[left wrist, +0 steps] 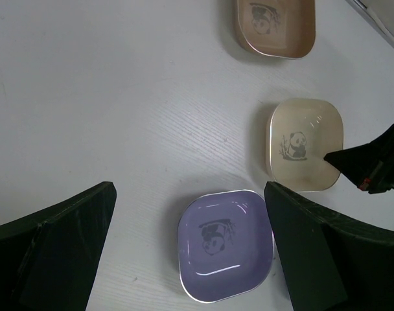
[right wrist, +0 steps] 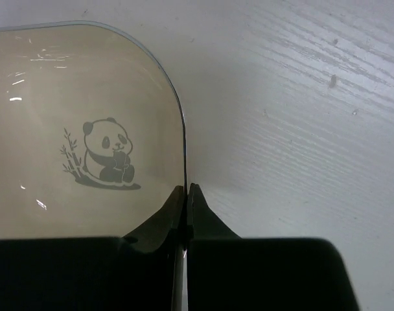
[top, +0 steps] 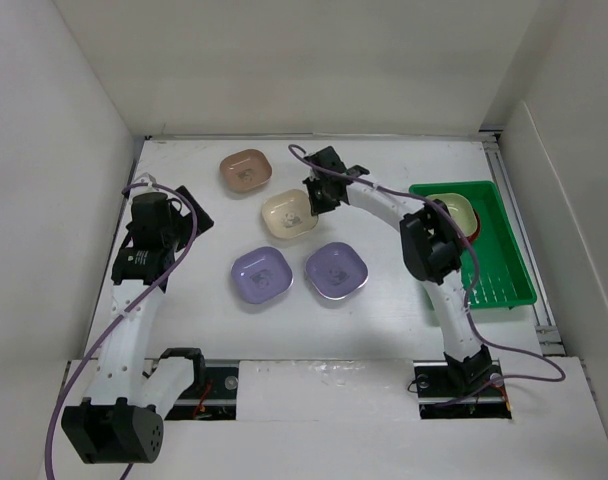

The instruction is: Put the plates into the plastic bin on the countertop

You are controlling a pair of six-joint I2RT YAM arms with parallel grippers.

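right gripper is pinched together on the rim of the cream plate, one finger inside the edge and one outside, just beside the panda print. from above, that plate sits on the countertop near the middle, with the right arm reaching in from the bin side.

left gripper hangs wide apart over on the left, holding nothing. in its wrist view a lavender plate lies below and between its fingers.

around the cream plate: the tan plate is behind it toward the far wall, and two lavender plates lie side by side in front, the second on the right. none of them touch.

the green bin is at the right edge of the countertop. in its far end a pale plate sits on a red plate, whose rim peeks out.
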